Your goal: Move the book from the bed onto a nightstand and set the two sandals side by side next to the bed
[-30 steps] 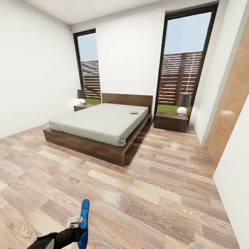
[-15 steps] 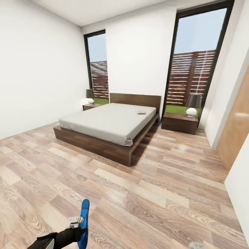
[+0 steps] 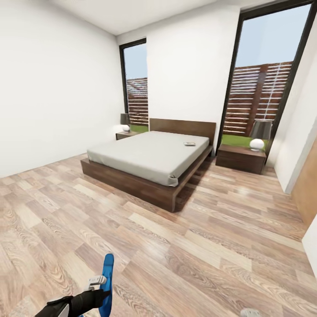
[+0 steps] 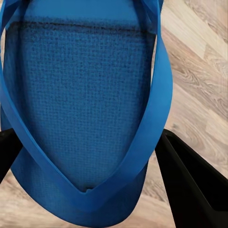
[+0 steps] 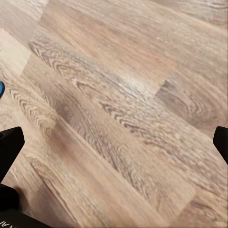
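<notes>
The bed (image 3: 145,156), with a dark brown frame and grey mattress, stands across the room against the far wall. The book (image 3: 189,143) lies on the mattress near the headboard, toward the right-hand side. A nightstand (image 3: 240,158) sits to the right of the bed and another nightstand (image 3: 124,134) to its left. My left gripper (image 3: 96,282) is shut on a bright blue sandal (image 3: 107,281), held on edge low above the floor. In the left wrist view the sandal (image 4: 85,95) sits between black fingers (image 4: 190,185). My right gripper (image 5: 114,142) is open over bare floor.
Each nightstand carries a lamp (image 3: 259,134). Tall windows (image 3: 264,88) flank the headboard. A light wood-plank floor (image 3: 176,246) stretches between me and the bed. A wooden door panel (image 3: 308,193) and a white wall close the right side.
The camera has moved: the whole room now sits further right in the picture and the bed looks about as far away as before. The left arm holds the sandal in the same pose.
</notes>
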{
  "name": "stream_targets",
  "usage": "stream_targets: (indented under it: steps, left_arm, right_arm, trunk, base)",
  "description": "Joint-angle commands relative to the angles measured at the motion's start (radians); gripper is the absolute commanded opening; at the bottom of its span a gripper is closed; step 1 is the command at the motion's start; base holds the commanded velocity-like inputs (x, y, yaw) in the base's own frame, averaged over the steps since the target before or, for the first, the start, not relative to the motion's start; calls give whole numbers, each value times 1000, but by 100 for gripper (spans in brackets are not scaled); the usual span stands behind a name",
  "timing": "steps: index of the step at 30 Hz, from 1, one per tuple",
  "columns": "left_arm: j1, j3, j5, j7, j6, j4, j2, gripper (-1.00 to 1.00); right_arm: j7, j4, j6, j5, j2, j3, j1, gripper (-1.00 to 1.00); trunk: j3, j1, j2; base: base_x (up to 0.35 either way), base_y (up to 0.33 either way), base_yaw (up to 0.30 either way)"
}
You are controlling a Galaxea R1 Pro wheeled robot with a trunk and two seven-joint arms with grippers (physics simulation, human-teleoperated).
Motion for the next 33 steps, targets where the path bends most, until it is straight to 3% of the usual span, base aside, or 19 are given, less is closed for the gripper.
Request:
stream_targets:
  steps: [1,33]
  left_arm:
    - [-1,5,2,-5,9,0,0,-100]
    - [-1,5,2,-5,9,0,0,-100]
  right_arm:
    - [6,-1,10,1,0,-8,0,100]
    - [6,-1,10,1,0,-8,0,100]
  trunk:
    - [-1,0,0]
    - [-1,0,0]
  base:
    - [0,0,160]
    - [0,0,160]
